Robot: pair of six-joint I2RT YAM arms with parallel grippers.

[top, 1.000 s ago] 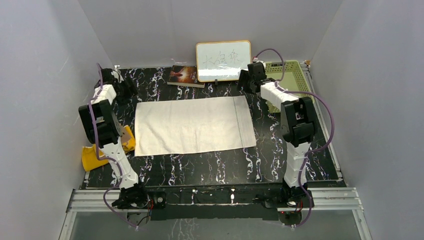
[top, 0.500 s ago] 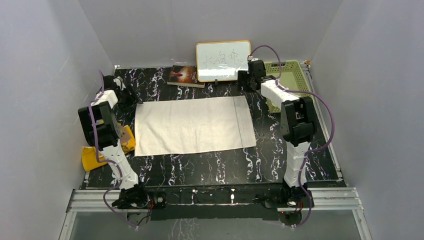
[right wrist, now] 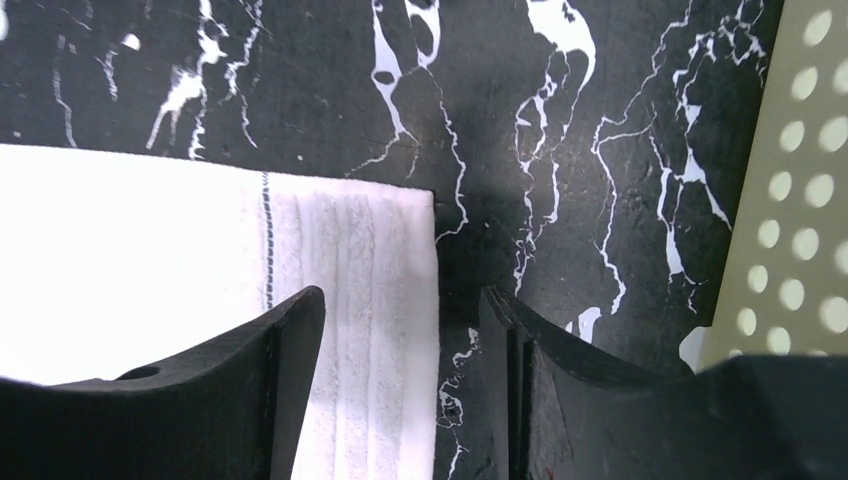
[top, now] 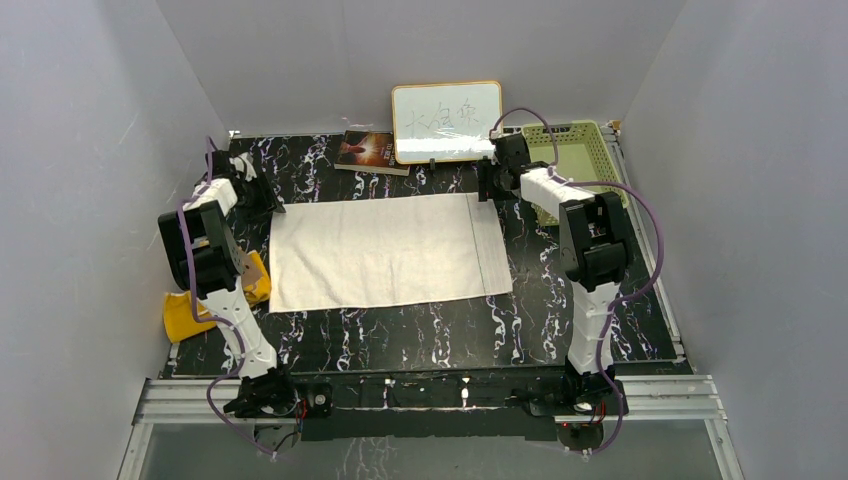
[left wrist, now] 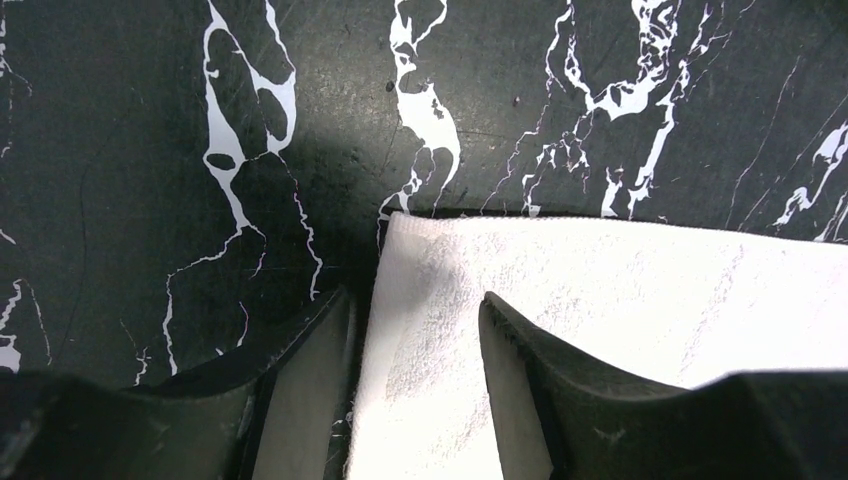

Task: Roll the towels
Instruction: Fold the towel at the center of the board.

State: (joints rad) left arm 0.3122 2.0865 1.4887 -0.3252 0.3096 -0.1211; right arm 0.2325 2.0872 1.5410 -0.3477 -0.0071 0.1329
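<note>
The cream-white towel (top: 385, 250) lies flat and spread on the black marbled table. My left gripper (top: 268, 203) is open over its far left corner (left wrist: 440, 290), one finger on the table, the other over the cloth. My right gripper (top: 487, 188) is open over its far right corner (right wrist: 370, 250), straddling the towel's right edge. The orange-yellow towel (top: 190, 310) lies crumpled at the table's left edge, partly hidden by the left arm.
A white-faced board with an orange frame (top: 446, 121) and a dark-covered book (top: 368, 151) stand at the back. A pale green perforated basket (top: 572, 160) sits at the back right, close to my right gripper, and shows in the right wrist view (right wrist: 790, 200).
Both grippers have moved inward and down onto the cream-white towel's far corners. The towel has not moved.
</note>
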